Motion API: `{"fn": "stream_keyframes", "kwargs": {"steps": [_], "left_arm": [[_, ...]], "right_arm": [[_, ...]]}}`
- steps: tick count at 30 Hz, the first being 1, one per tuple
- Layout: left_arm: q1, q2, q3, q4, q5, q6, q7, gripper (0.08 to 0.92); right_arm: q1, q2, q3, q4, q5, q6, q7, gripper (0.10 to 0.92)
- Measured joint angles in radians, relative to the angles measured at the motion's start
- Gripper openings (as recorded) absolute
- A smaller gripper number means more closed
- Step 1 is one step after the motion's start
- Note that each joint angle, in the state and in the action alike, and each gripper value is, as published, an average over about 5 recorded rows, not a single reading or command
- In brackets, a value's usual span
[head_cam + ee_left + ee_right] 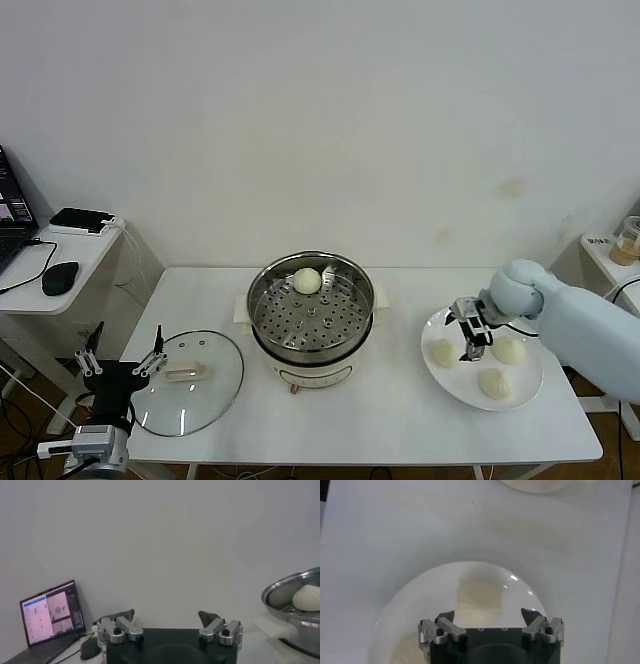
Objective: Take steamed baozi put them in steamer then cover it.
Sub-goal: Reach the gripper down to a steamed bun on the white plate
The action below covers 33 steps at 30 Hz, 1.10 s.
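The steamer [352, 322] stands at the table's middle with one baozi [307, 281] on its perforated tray. Three more baozi [443, 352] lie on a white plate [436, 377] to its right. My right gripper [474, 340] is open and empty just above the plate, between two of the buns. In the right wrist view its jaws [487, 615] stand wide over the plate [415, 590], with a blurred bun [479, 592] ahead of them. The glass cover [188, 382] lies flat at the table's front left. My left gripper [122, 352] is open and empty, parked beside the cover.
A side desk with a laptop [50, 612], a mouse [60, 276] and a black box [82, 220] stands at the far left. A small shelf with a cup [630, 240] is at the far right. The left wrist view shows the steamer's rim [287, 587].
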Motion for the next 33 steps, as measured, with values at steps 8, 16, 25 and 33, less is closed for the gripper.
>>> {"fn": "stream_keyframes", "kwargs": {"steps": [8,16,25,33], "left_arm": [[0.001,-0.001,-0.002,0.002,0.001,0.001,0.001,0.823],[0.001,-0.008,0.001,0.005,0.005,0.001,0.001,0.823],[0.001,-0.013,0.007,0.002,0.013,0.002,0.002,0.823],[0.001,-0.014,0.009,-0.002,0.014,0.003,0.002,0.823]], "right_arm": [[-0.023,0.048,0.012,-0.053,-0.032,-0.002,0.006,0.823],[-0.035,0.074,0.019,-0.087,-0.053,-0.006,0.007,0.789],[-0.044,0.080,0.024,-0.096,-0.060,-0.005,-0.002,0.650],[-0.036,0.076,0.024,-0.093,-0.053,0.001,-0.018,0.570]]}}
